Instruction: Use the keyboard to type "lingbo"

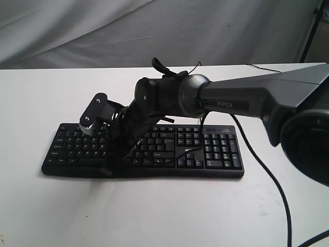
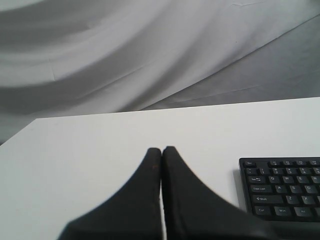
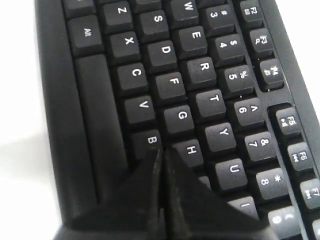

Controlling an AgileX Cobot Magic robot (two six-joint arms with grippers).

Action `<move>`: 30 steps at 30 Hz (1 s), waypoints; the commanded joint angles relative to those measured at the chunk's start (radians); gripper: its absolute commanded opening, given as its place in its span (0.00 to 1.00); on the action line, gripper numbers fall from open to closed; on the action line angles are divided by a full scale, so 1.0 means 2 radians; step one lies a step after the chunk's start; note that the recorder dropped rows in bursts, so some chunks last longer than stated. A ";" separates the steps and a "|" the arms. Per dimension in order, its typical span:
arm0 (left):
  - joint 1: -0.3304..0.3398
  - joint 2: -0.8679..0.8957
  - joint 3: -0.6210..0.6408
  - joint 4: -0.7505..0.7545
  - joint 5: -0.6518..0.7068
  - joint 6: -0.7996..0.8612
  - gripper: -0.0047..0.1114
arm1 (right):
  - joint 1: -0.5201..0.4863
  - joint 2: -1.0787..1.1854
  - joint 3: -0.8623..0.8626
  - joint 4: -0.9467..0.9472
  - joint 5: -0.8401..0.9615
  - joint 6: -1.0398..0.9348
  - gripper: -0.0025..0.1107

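In the exterior view the keyboard [image 1: 205, 154] lies flat on the white table [image 1: 51, 211], just below the centre of the scene, with its number pad toward 3 o'clock and its long front edge toward 6 o'clock. The right arm [image 1: 247, 98] comes in from 3 o'clock and reaches across the middle. The right gripper [image 1: 110, 163] points down over the left half of the keys, near the front row. A black cable [image 1: 272, 180] trails over the table toward 5 o'clock, and grey cloth [image 1: 154, 25] hangs behind at 12 o'clock. The left gripper does not show in this view. In the left wrist view the left gripper [image 2: 161, 150] is clenched, its two dark fingers [image 2: 145, 200] pressed flat against each other with nothing between them. It is over bare table, well apart from the keys, and only the keyboard's [image 2: 280, 190] Caps Lock and Shift end shows off to one side. In the right wrist view the right gripper [image 3: 161, 151] is likewise clenched on nothing. Its joined tips sit at the seam between the B key [image 3: 149, 141] and the H key [image 3: 191, 150], beside the spacebar [image 3: 95, 115]. Whether they press a key or hover just above cannot be told.
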 commanded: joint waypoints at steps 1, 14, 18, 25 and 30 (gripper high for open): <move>-0.002 0.002 0.003 0.000 -0.003 -0.001 0.05 | -0.001 -0.001 0.002 -0.004 -0.001 -0.002 0.02; -0.002 0.002 0.003 0.000 -0.003 -0.001 0.05 | -0.001 -0.014 0.002 -0.004 0.006 -0.002 0.02; -0.002 0.002 0.003 0.000 -0.003 -0.001 0.05 | -0.001 -0.025 -0.001 -0.004 0.008 -0.002 0.02; -0.002 0.002 0.003 0.000 -0.003 -0.001 0.05 | -0.001 -0.025 -0.018 -0.004 0.015 0.000 0.02; -0.002 0.002 0.003 0.000 -0.003 -0.001 0.05 | -0.001 -0.025 -0.018 0.000 0.014 0.000 0.02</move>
